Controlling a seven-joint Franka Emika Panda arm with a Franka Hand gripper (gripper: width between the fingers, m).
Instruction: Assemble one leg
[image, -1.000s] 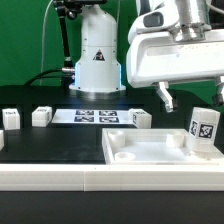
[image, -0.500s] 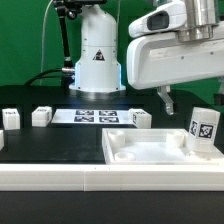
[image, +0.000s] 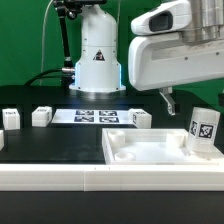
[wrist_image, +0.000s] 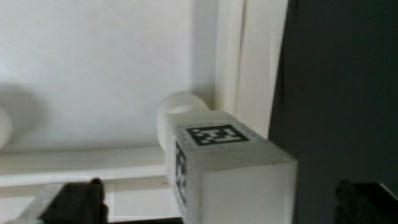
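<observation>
Leg (image: 205, 130), white post, black-and-white tags on more than one face: upright in a corner of the white rimmed tray (image: 150, 150), close beneath the jaws, touched by neither. Wrist view sets the leg (wrist_image: 228, 165) between the two dark fingertips (wrist_image: 79, 201). Jaws: spread wide, holding nothing, above the tray. Farther from the jaws, on the black tabletop (image: 50, 140): marker board (image: 95, 116); four small white blocks (image: 41, 116).
</observation>
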